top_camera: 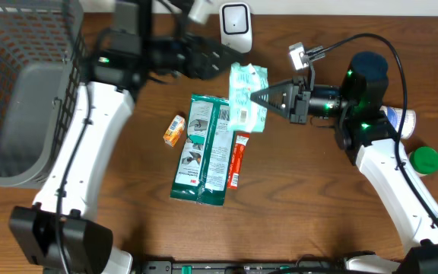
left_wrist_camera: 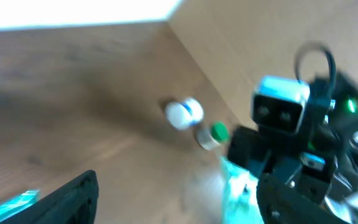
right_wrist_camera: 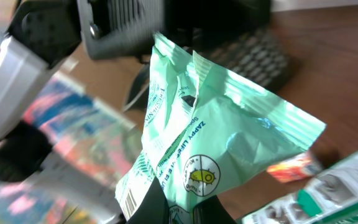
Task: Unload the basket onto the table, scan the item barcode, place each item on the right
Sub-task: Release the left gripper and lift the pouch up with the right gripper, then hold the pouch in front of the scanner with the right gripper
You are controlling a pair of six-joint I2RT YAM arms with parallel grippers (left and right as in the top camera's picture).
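Note:
A mint-green packet [top_camera: 247,95] hangs above the table, and my right gripper [top_camera: 258,97] is shut on its right edge. In the right wrist view the packet [right_wrist_camera: 219,134] fills the middle, pinched between my gripper [right_wrist_camera: 188,211] at the bottom, with its barcode [right_wrist_camera: 129,200] at the lower left. My left gripper [top_camera: 220,62] stands open just left of the packet's top, nothing between its fingers. In the blurred left wrist view the packet [left_wrist_camera: 238,186] shows just inside the right finger [left_wrist_camera: 297,202]. A white scanner [top_camera: 236,23] stands at the back.
On the table lie a large green-and-white pouch [top_camera: 202,148], a red tube [top_camera: 238,160] and a small orange box [top_camera: 175,129]. A grey wire basket [top_camera: 21,91] fills the left. A white bottle [top_camera: 398,119] and a green cap [top_camera: 424,160] sit at the right.

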